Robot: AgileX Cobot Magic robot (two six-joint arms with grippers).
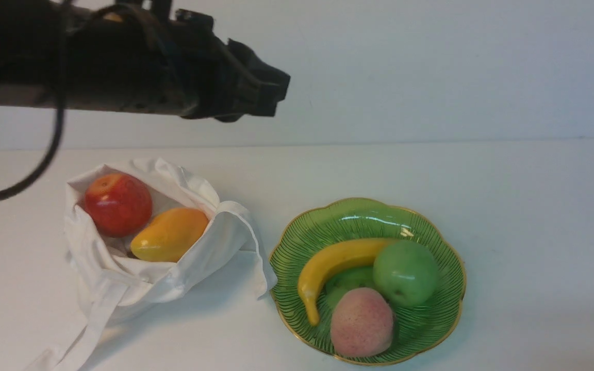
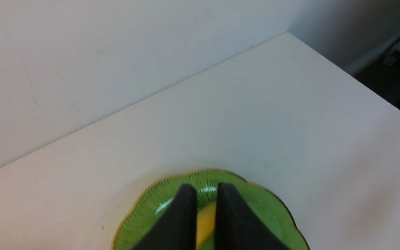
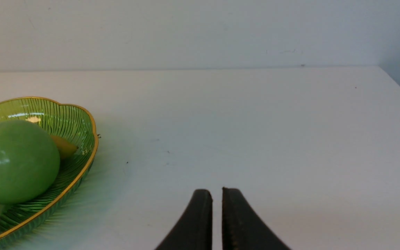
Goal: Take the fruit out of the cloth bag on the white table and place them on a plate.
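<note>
White bench (image 1: 534, 206) meets a pale wall. Only the front view shows the white cloth bag (image 1: 214, 247) at left, open, with a red apple (image 1: 118, 204) and an orange-yellow mango (image 1: 169, 234) side by side inside. Just beside it, the gold-rimmed green plate (image 1: 431, 330) holds the banana (image 1: 328, 265), a green fruit (image 1: 405, 273) and a pink fruit (image 1: 361, 322). The left hand (image 2: 205, 189) hangs above the plate, nearly closed, empty. The right hand (image 3: 216, 192), seen only from its wrist, is closed, empty.

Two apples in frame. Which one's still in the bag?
The red apple: it sits in the cloth bag beside the mango. The green apple is already on the plate, with the banana and a pink fruit.
</note>
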